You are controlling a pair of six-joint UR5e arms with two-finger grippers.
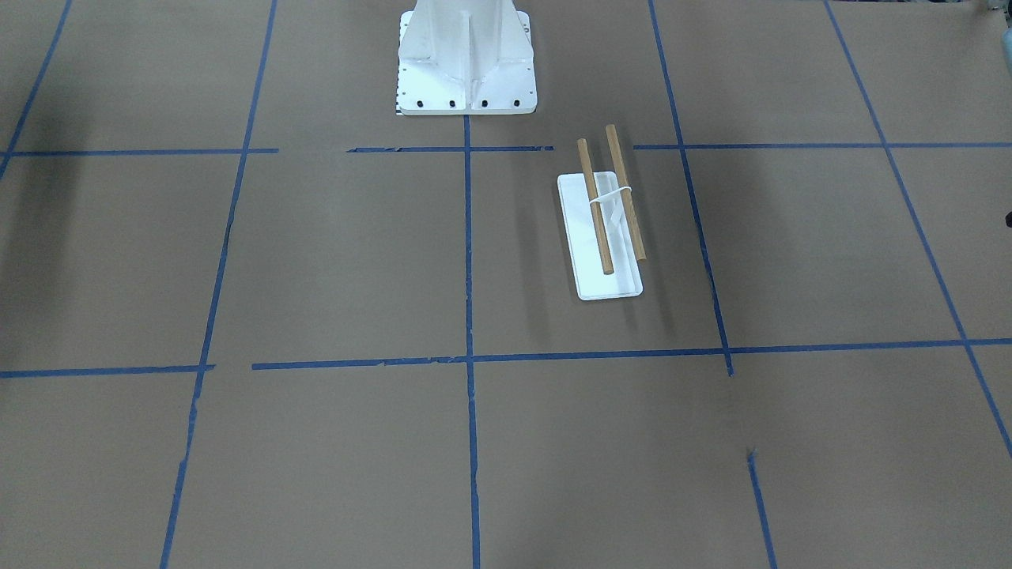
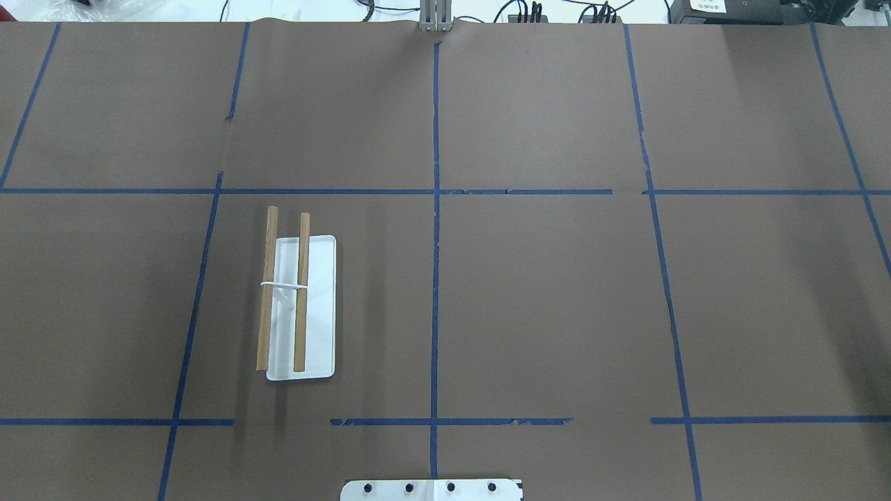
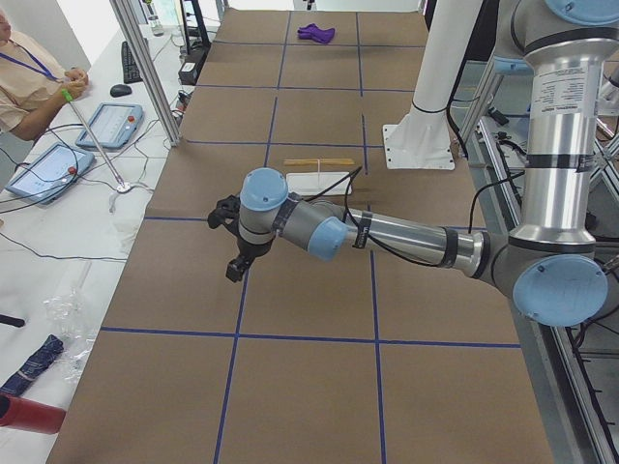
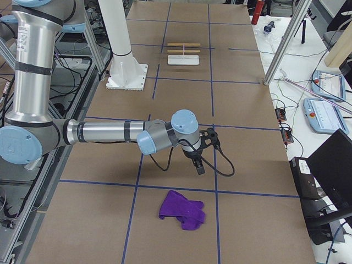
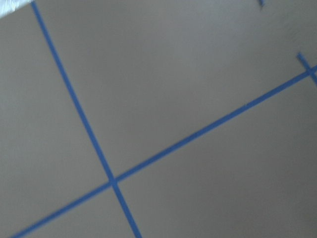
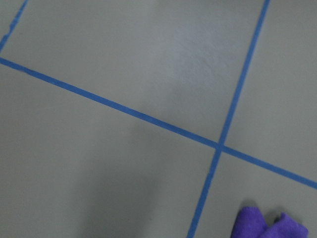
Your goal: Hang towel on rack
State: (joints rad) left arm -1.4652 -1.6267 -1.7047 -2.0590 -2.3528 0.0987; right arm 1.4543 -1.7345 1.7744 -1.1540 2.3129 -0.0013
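Seen from the robot's right end of the bench [image 4: 247, 110], the purple towel [image 4: 182, 213] lies nearest, crumpled flat on the brown paper just short of a blue tape line. The right gripper [image 4: 199, 166] hangs above the bench at about 12 o'clock from the towel, near it but apart, pointing down. Whether its jaws are spread or pressed together cannot be told from this side view. The right wrist camera shows only a corner of the towel [image 6: 270, 225] at 5 o'clock in its frame, beside a tape crossing. Farther along stands the white pedestal [image 4: 126, 77], and beyond it, at about 2 o'clock from the pedestal, the rack [image 4: 183, 59]. From overhead, the rack [image 2: 317, 306] sits at roughly 11 o'clock from the pedestal's foot. Its two wooden dowels run parallel along the white tray, joined mid-length by a white bracket, the outer dowel overhanging the tray's edge. The towel is well apart from the rack. Farthest from this end, in the left-end view, the left gripper [image 3: 235, 266] hangs over a tape line and points down, the state of its jaws likewise impossible to tell. Its blurred wrist view shows only paper and crossing tape.
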